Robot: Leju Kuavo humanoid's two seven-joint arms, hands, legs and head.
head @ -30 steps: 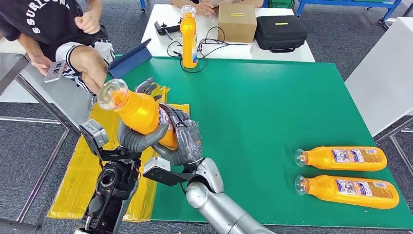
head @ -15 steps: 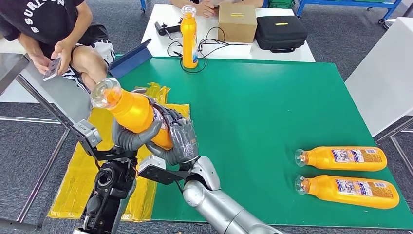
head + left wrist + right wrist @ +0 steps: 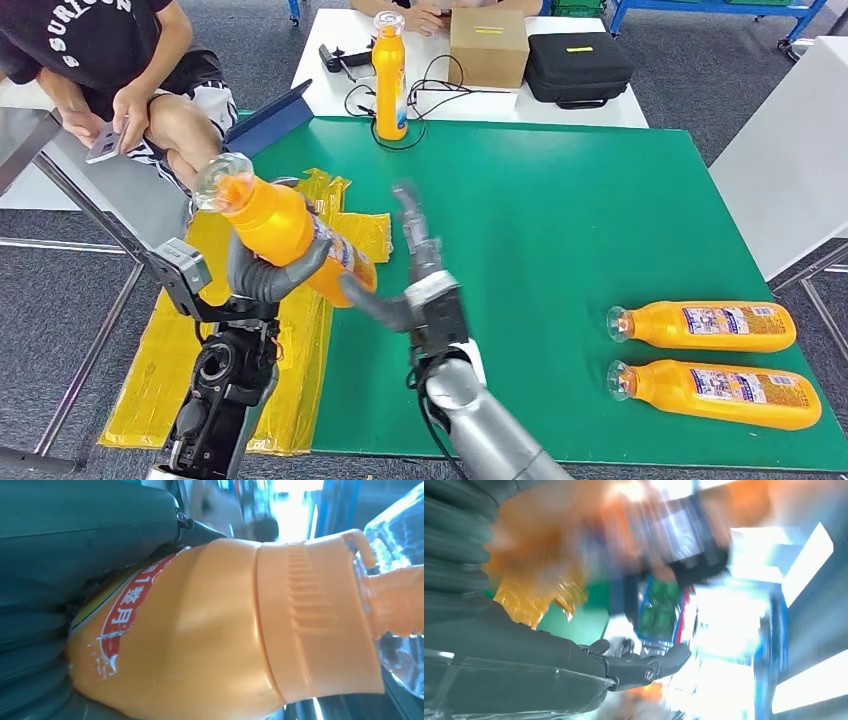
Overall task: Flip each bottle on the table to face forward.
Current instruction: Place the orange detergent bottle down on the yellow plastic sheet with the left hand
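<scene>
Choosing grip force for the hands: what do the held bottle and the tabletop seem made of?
Held bottle: likely smooth, glossy orange plastic with a clear cap and a scuffed printed label, gripped by the left hand. Tabletop: matte green surface, possibly felt or painted board; cannot tell.

Silver forearm, dark grey right hand (image 3: 420, 290); black left arm, grey left hand (image 3: 265, 275).

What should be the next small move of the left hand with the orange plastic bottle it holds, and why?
Probably lower the orange plastic bottle and lay it on its side on the yellow sheet. The left hand alone grips it, tilted, above the yellow sheet on the left part of the table; the right hand is open and apart from it.
</scene>
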